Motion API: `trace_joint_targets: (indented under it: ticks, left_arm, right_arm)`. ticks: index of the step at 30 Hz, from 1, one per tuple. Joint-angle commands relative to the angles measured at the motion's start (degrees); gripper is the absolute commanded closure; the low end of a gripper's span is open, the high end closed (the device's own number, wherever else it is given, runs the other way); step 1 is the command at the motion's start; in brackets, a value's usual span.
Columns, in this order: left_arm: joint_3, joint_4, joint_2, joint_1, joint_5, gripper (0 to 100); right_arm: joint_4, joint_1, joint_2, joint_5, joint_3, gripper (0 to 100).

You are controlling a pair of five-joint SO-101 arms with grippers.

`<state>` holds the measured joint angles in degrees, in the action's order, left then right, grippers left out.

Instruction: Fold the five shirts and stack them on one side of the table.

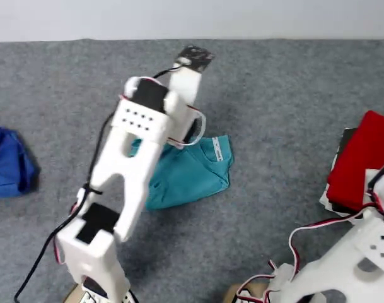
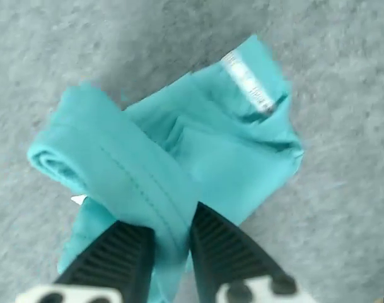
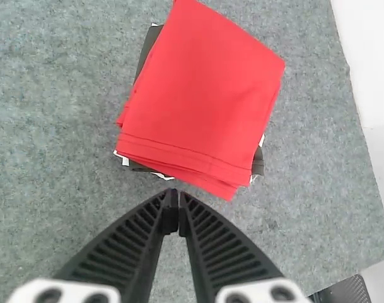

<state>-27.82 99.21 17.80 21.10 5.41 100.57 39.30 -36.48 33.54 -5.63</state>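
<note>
A crumpled teal shirt (image 1: 192, 177) lies mid-table. My left gripper (image 2: 173, 230) hangs over it, shut on a rolled fold of the teal shirt (image 2: 210, 145), which runs up between the black fingers (image 2: 226, 249). The shirt's collar label shows on its far side. In the high view the left arm (image 1: 141, 145) covers part of the shirt. A folded red shirt (image 1: 365, 158) tops a stack at the table's right edge, over black and white layers. My right gripper (image 3: 171, 211) is shut on nothing, just short of the near edge of the red shirt (image 3: 201, 107).
A bunched blue shirt (image 1: 9, 164) sits at the left edge of the grey mat (image 1: 273, 95). The right arm (image 1: 362, 252) and its cables take up the front right corner. The mat's edge (image 3: 362, 139) runs close beside the stack.
</note>
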Motion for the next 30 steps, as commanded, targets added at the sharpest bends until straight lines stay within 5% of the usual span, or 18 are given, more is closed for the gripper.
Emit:
trace_joint_targets:
  ticks: [1, 11, 16, 30]
  left_arm:
    - [-6.8, 1.2, 3.9, 2.4, 2.9, 100]
    - [-13.8, 1.2, 11.7, 6.9, 5.5, 98]
    - [-14.0, 1.1, 13.9, 8.2, 5.5, 85]
    - [-12.9, 1.4, 2.9, -2.7, 1.3, 80]
  right_arm:
    - [2.1, -0.2, -1.0, 0.2, -0.1, 98.8]
    - [2.1, -0.2, -1.0, 0.2, -0.1, 98.8]
    - [2.1, -0.2, -1.0, 0.2, 2.7, 98.8]
    - [2.0, -1.4, -2.6, 0.1, 3.9, 98.8]
